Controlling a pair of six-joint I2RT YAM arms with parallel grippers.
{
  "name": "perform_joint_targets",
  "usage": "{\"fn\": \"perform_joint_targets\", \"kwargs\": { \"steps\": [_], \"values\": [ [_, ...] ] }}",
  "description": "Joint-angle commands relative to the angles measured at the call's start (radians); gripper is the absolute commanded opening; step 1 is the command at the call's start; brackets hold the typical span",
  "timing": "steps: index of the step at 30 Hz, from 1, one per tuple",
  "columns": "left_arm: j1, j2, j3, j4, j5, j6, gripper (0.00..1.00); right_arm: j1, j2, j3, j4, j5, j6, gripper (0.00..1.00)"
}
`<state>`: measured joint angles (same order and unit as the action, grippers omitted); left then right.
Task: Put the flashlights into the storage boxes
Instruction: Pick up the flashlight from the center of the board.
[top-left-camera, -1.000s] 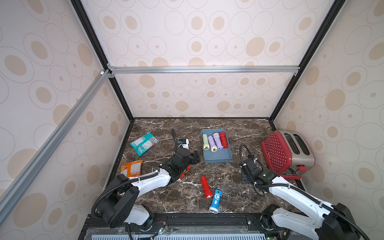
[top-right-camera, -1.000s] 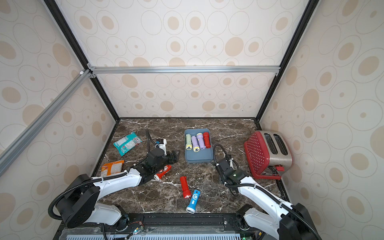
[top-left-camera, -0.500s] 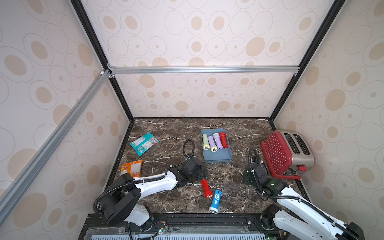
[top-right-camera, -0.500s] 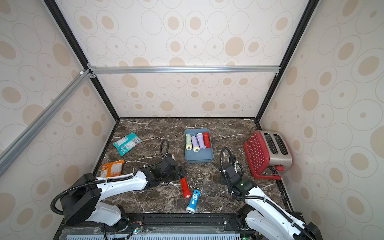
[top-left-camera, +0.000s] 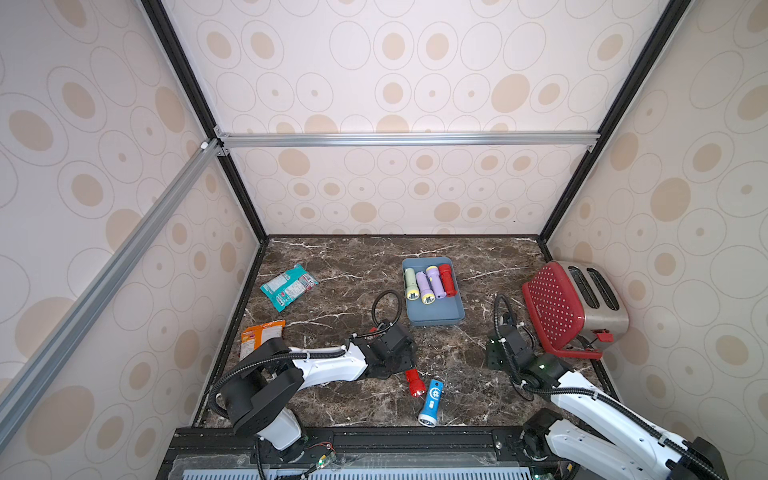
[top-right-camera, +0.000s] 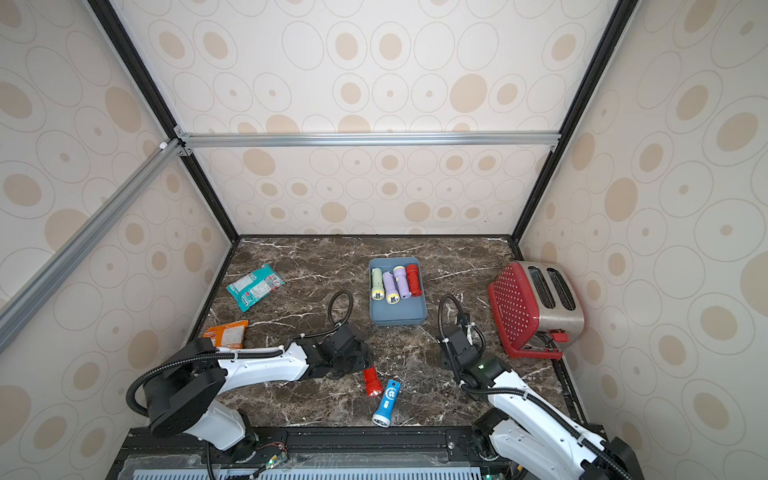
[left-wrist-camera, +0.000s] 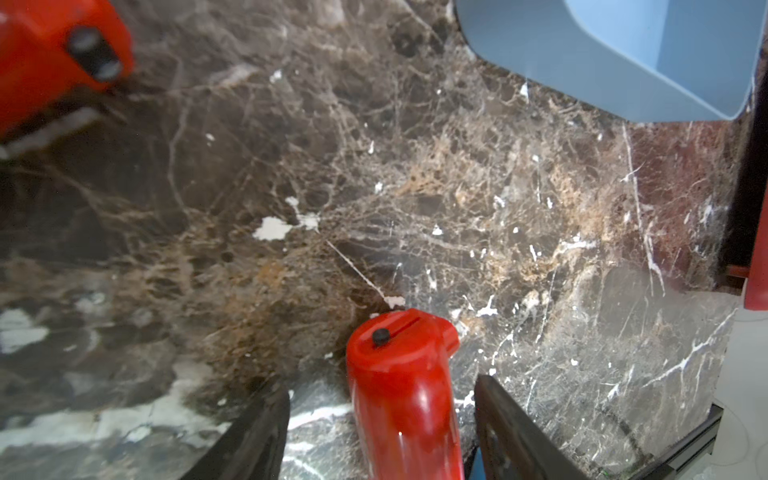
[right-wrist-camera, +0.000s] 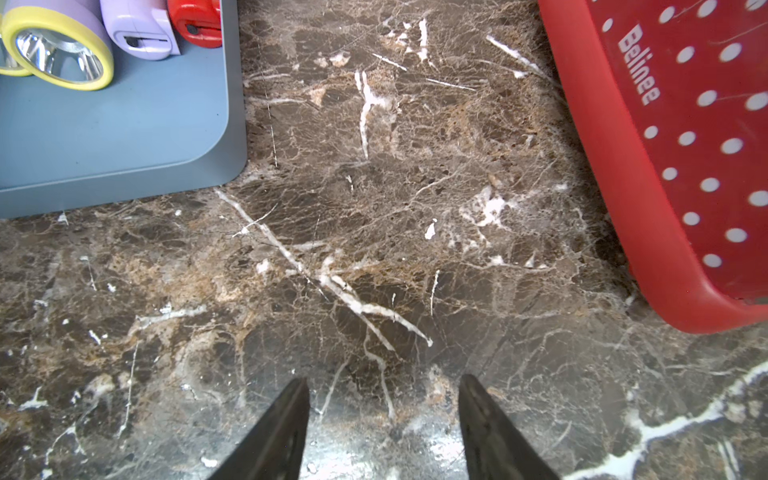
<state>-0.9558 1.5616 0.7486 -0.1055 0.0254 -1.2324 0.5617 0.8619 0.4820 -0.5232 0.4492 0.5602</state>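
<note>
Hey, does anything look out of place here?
Nothing broken. Off the tray: a red flashlight inside the open left gripper, a blue flashlight beside it, a second red flashlight nearby. A teal packet and an orange packet lie loose.

Four flashlights (top-left-camera: 424, 286) in blue-grey tray (top-left-camera: 436, 314); red flashlight (top-left-camera: 415, 383), blue flashlight (top-left-camera: 431, 401) outside it.

Brown marble table (top-left-camera: 332, 270). Centre back: blue-grey plastic tray (top-left-camera: 434, 311), with four stubby plastic torches (top-left-camera: 426, 286) in its far half. Right of it: red dotted metal toaster (top-left-camera: 552, 307). Front centre: red plastic torch (top-left-camera: 415, 383) just beside blue plastic torch (top-left-camera: 431, 401). Left: teal foil packet (top-left-camera: 289, 286) behind orange foil packet (top-left-camera: 262, 334).
</note>
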Motion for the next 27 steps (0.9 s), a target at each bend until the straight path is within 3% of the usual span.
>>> {"fn": "perform_joint_targets", "kwargs": {
  "steps": [1,22,27],
  "values": [
    [-0.012,0.018,0.01,-0.002,-0.015,-0.027,0.69,0.007,0.0,0.004,0.002,0.021,0.011,0.59],
    [-0.058,0.187,0.142,-0.175,-0.127,0.028,0.55,0.007,-0.024,-0.003,-0.003,0.029,0.016,0.6],
    [-0.058,0.191,0.162,-0.188,-0.14,0.031,0.45,0.007,-0.019,-0.001,0.0,0.025,0.013,0.6]
  ]
}}
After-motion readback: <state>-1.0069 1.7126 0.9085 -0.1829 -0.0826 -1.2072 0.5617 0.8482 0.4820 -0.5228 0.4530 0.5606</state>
